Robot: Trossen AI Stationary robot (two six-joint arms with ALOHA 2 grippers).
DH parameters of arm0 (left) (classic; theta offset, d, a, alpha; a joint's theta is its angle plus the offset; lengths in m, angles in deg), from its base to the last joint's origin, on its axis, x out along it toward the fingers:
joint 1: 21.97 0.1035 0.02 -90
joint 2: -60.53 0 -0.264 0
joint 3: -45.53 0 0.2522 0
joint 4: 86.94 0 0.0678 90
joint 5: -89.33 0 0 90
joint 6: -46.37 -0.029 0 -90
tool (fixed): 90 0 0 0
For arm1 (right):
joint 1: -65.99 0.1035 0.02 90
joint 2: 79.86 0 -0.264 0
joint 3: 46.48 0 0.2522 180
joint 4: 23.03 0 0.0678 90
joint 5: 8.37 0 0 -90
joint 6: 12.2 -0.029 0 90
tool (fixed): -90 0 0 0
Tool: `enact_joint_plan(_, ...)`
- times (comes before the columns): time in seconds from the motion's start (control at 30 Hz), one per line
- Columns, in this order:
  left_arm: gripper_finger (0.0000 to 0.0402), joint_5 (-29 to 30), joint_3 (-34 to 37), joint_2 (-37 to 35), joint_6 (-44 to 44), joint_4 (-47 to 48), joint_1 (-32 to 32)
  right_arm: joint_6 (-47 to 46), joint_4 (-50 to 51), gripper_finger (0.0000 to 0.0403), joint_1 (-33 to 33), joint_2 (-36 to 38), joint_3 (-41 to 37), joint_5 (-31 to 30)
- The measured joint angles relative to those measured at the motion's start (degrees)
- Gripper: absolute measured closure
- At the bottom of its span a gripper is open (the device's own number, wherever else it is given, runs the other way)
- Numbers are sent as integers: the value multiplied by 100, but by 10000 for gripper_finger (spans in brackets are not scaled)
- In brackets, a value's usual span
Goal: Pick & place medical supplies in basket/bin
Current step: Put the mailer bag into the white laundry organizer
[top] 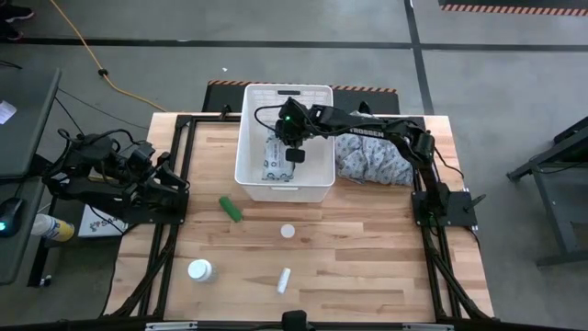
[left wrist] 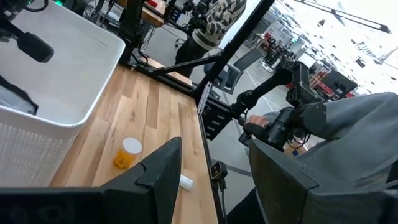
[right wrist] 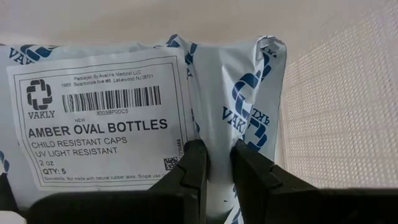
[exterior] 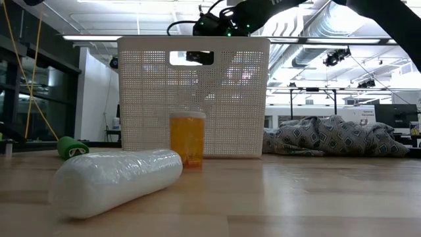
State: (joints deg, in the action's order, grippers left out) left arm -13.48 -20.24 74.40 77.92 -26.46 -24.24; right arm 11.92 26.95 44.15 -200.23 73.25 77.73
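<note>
Nearest us on the surface (exterior: 316, 197) lies a white wrapped tube (exterior: 115, 181). Our right fingers (right wrist: 214, 174), inside the white bin (top: 317, 184), are clamped on a fold of the labelled packet (right wrist: 99, 118), which sits just ahead of them. Our left fingers (left wrist: 211, 180) hang apart and empty, well away from the bin.

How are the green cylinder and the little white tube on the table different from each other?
The green cylinder is bright green, while the white tube is white. The cylinder lies close to the white bin, near its front left corner; the tube lies much farther from it, toward the table's front edge. In the high view the cylinder looks somewhat longer and thicker than the tube. Both lie on their sides on the bare wooden table, untouched by either arm.
</note>
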Motion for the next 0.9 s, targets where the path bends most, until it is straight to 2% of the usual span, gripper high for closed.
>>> enact_joint_plan(0.73,181,23,0,0,2,33,0,-133,-93,351,-31,-189,4,128)
enact_joint_plan(0.9,181,23,0,0,2,37,0,-133,-91,334,-31,-189,4,92)
